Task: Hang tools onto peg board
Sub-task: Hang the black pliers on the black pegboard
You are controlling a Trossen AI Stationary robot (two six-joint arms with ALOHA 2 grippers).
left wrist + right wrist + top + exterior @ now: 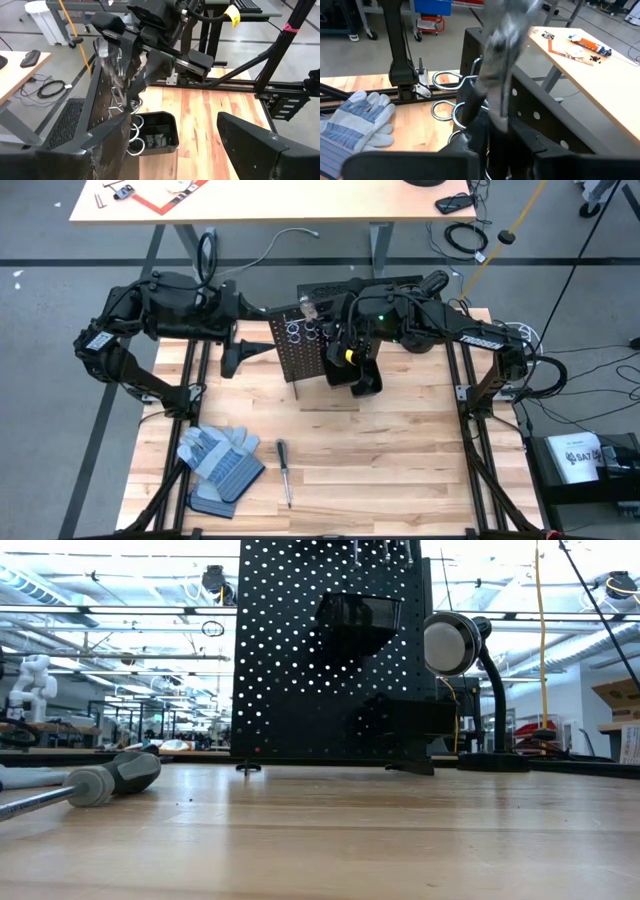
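The black peg board (pixel 300 348) stands upright mid-table, with silver ring holders (pixel 125 106) and a black bin (pixel 157 131) on its face. My right gripper (pixel 312 320) is above the board's top edge, shut on a silvery metal tool (pixel 502 45), right over the rings (pixel 447 77). My left gripper (pixel 240 356) is open and empty, just left of the board. A dark-handled screwdriver (pixel 284 472) lies flat on the table near the front; it also shows in the low view (pixel 100 782). My right gripper pinches the silvery tool's lower, darker part (pixel 492 117) between its two fingers. The tool stands up from the fingertips, across them. In the left wrist view it (pixel 114 62) slants down toward the rings, lifted clear of the table. I cannot tell whether it touches a ring.
Grey-and-blue work gloves (pixel 218 462) lie at the front left, beside the screwdriver. A black desk lamp (pixel 458 645) stands beside the board on the right. Bare wood lies in front of the board (pixel 380 460). Black frame rails (pixel 470 430) run along both table sides.
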